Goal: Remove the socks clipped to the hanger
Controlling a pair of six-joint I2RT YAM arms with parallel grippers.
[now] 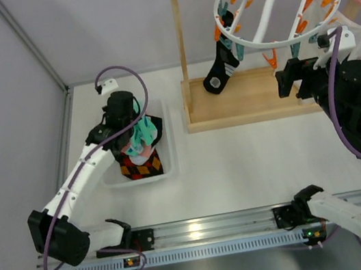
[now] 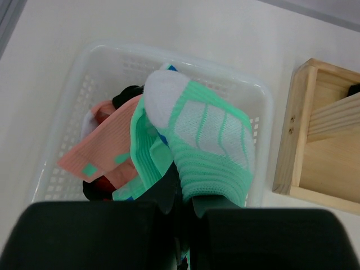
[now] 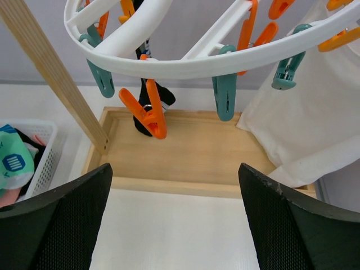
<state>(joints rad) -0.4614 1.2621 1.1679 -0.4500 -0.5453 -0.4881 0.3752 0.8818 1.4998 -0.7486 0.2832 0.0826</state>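
My left gripper (image 1: 132, 128) is shut on a mint-teal sock (image 2: 208, 146) and holds it over the white basket (image 2: 73, 95); the sock also shows in the top view (image 1: 140, 136). A pink sock (image 2: 104, 152) lies in the basket. The round white ring hanger (image 1: 277, 8) hangs from the wooden rail with orange and teal pegs (image 3: 151, 115). One black sock with white marks (image 1: 221, 67) stays clipped at its left side and shows behind the pegs in the right wrist view (image 3: 151, 95). My right gripper (image 1: 287, 82) is open and empty, in front of and below the hanger (image 3: 185, 62).
A black sock with red-orange diamonds (image 1: 141, 166) lies in the basket (image 1: 172, 167). The wooden stand's base tray (image 1: 244, 100) and upright post (image 3: 53, 79) stand under the hanger. A white cloth (image 3: 304, 124) hangs at the right.
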